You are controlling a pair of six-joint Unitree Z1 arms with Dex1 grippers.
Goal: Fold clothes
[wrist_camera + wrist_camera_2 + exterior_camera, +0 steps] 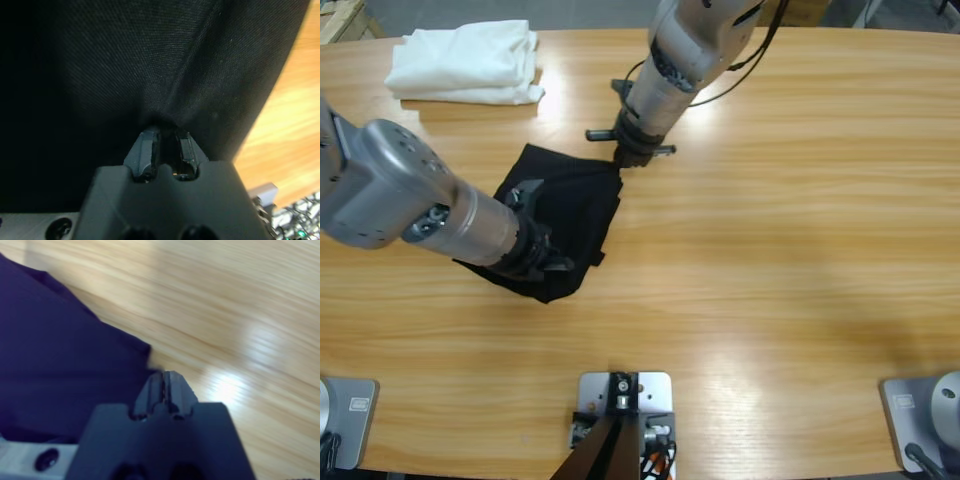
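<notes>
Black polo shirt (563,222) pinched by left gripper, jaws closed on cloth; lift evenly, keeping the fold edge taut.

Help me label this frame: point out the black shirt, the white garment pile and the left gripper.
black shirt (575,210), high view, crumpled middle.
white garment pile (465,60), high view, top fold.
left gripper (167,145), left wrist view, jaw tips.

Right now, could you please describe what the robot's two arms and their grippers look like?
Both arms are silver-grey metal tubes with rounded joint housings and dark collars near the wrist. A thin black cable loops beside the top arm. The left gripper and right gripper each have two short, tapered black jaws rising from a blocky black body. A pale grey plate with a dark screw hole sits beside each body.
</notes>
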